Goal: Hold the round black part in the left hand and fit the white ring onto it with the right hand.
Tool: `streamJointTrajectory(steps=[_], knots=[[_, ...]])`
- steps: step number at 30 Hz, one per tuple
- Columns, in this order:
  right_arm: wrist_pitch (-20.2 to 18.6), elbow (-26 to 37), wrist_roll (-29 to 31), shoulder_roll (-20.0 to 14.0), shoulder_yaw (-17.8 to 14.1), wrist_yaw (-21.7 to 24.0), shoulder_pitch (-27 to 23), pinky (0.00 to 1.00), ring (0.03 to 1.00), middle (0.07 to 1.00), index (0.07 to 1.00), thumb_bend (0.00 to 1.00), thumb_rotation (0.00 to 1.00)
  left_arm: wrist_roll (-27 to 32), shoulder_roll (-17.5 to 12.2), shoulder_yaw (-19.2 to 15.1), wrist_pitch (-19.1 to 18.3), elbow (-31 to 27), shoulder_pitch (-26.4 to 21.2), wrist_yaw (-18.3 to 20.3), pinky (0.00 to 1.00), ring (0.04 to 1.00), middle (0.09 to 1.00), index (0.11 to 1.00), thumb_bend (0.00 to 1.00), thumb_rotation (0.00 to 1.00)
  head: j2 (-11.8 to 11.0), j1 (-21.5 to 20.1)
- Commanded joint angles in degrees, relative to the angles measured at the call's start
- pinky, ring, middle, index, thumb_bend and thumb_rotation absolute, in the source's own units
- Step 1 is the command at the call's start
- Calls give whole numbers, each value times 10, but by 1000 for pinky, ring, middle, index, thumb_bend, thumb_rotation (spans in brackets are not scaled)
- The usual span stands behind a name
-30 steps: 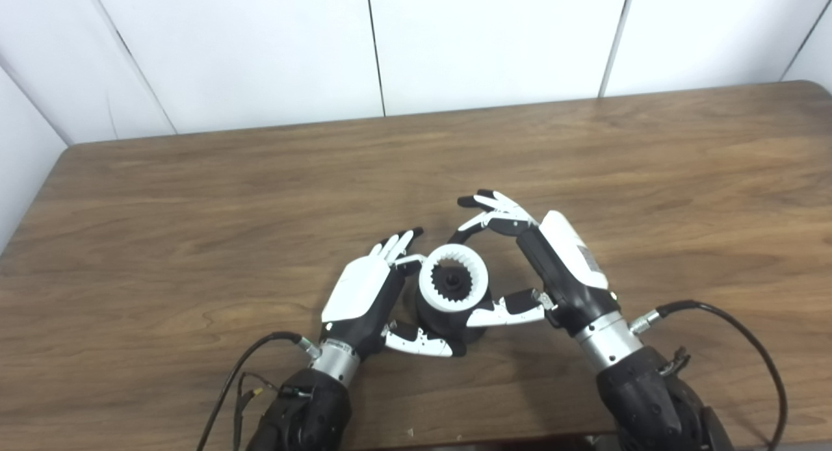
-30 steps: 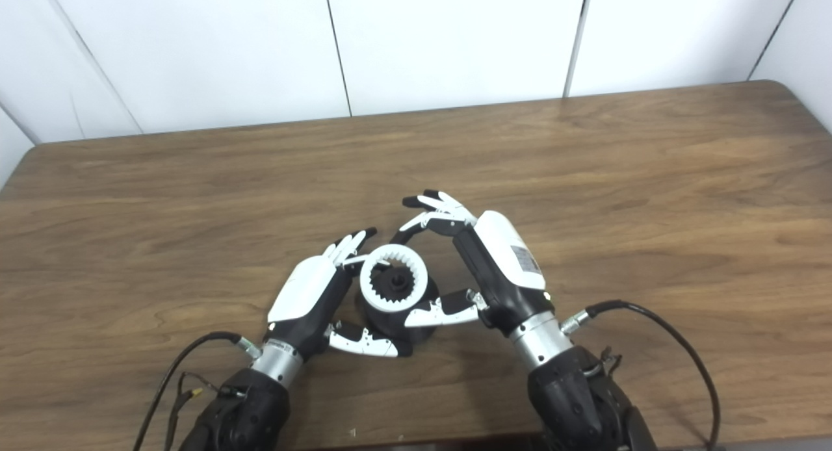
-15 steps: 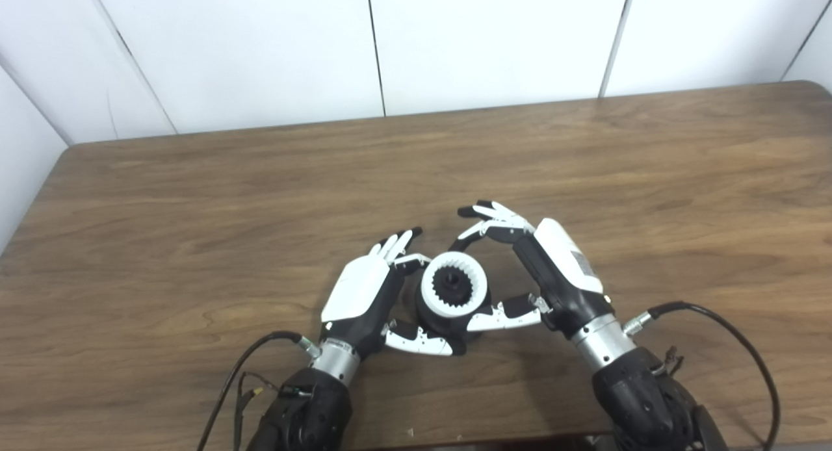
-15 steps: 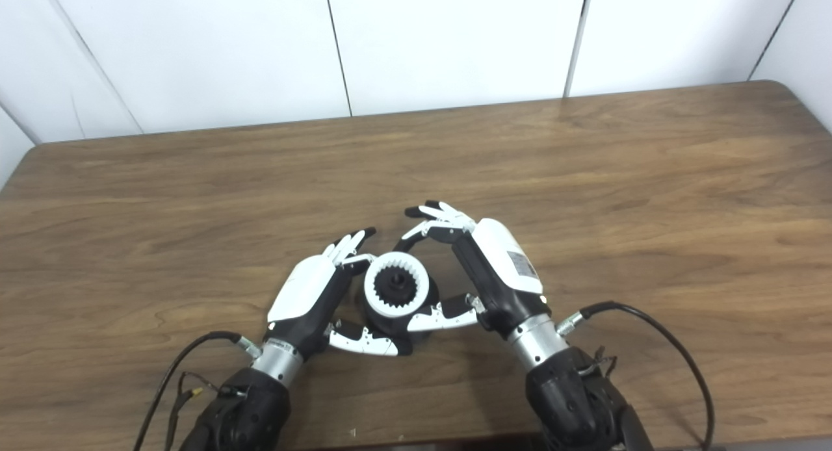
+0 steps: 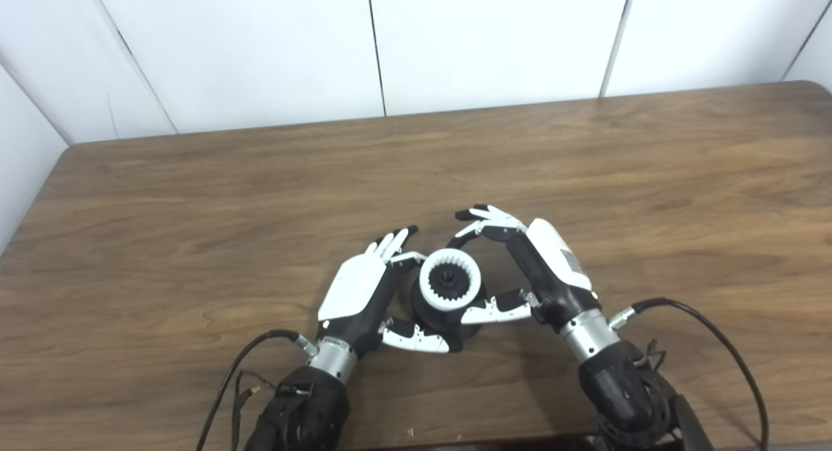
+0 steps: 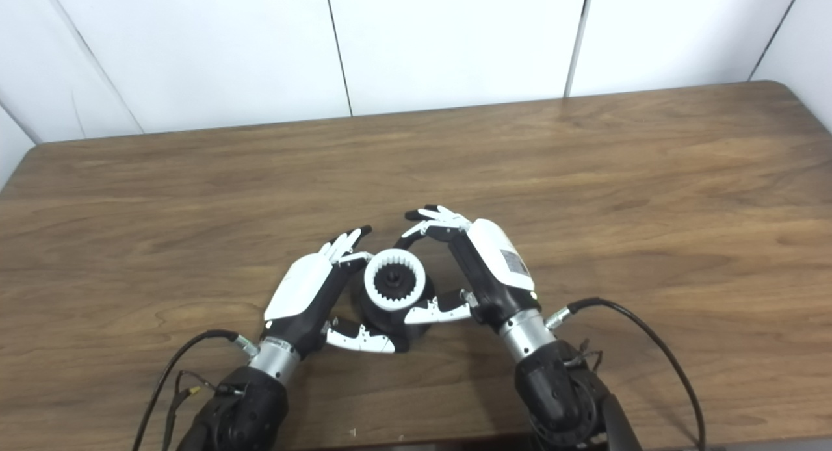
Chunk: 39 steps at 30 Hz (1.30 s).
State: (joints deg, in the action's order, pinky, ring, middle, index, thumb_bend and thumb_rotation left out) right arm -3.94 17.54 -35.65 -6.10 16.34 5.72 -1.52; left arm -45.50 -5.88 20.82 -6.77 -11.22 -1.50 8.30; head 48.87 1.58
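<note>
The round black part (image 5: 430, 317) stands on the table near the front edge, between my two hands. The white toothed ring (image 5: 448, 306) sits level on top of it, with the part's black hub showing through the ring's hole. My left hand (image 5: 357, 292) cups the black part from the left, fingers along its far side and thumb under its front. My right hand (image 5: 546, 269) is curled round the ring from the right. Its index finger bends to the far side of the ring and touches it, and its thumb lies close to the ring's front right edge.
The brown wooden table (image 5: 195, 210) stretches wide on all sides, with a white panelled wall behind it. Black cables hang from both wrists, the right one (image 5: 715, 334) looping over the table's front right.
The ring has dropped lower onto the black part. My right hand has sunk and drawn back toward the front edge, its index finger staying on the ring. The left hand has barely moved.
</note>
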Motion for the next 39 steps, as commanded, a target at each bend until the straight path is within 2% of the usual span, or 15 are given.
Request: streamJointTrajectory(steps=[1,8,12,14,16,18,19,21,24,29,39], knots=[[2,-7,-13,9,-1,-13,-20,956,914,839,482,521,138,-6,4,7,9,-28,-17,-2,1000,1000,997,628,947,402,0,1],[1,-20,-15,12,0,-16,-25,955,917,838,483,521,137,-4,3,11,7,-26,-18,-6,1000,1000,999,626,943,392,2,3],[-21,-9,-14,7,1,6,-25,969,929,851,485,520,142,-4,3,12,5,-27,-19,-6,1000,1000,999,627,943,399,3,4],[-56,10,-25,-9,9,50,-30,962,959,905,623,712,280,-6,3,13,2,-28,-19,-5,1000,1000,1000,626,939,382,4,4],[-90,30,-30,-22,15,91,-35,963,982,946,740,825,362,-6,4,13,0,-28,-20,-5,1000,1000,1000,624,934,352,4,4],[-129,53,-31,-39,21,139,-43,964,996,984,901,941,447,-5,5,12,-1,-28,-20,-5,1000,1000,998,623,933,320,4,4],[-141,60,-32,-44,23,154,-46,961,999,994,960,977,480,-5,5,11,-1,-27,-21,-5,1000,1000,998,622,935,308,4,4],[-155,72,-32,-58,26,176,-50,941,1000,999,990,995,512,-3,4,11,-1,-28,-21,-4,1000,1000,998,623,944,324,4,4],[-169,84,-28,-72,27,199,-55,908,1000,1000,999,1000,491,-2,2,9,0,-28,-21,-5,1000,1000,997,624,944,367,5,4],[-184,98,-26,-83,27,222,-59,901,1000,1000,1000,1000,456,-4,1,10,-3,-29,-22,-5,1000,1000,996,625,944,375,5,4],[-196,103,-23,-106,21,256,-74,948,1000,1000,1000,1000,437,-1,-2,9,-2,-29,-23,-4,1000,1000,996,622,948,382,7,4]])
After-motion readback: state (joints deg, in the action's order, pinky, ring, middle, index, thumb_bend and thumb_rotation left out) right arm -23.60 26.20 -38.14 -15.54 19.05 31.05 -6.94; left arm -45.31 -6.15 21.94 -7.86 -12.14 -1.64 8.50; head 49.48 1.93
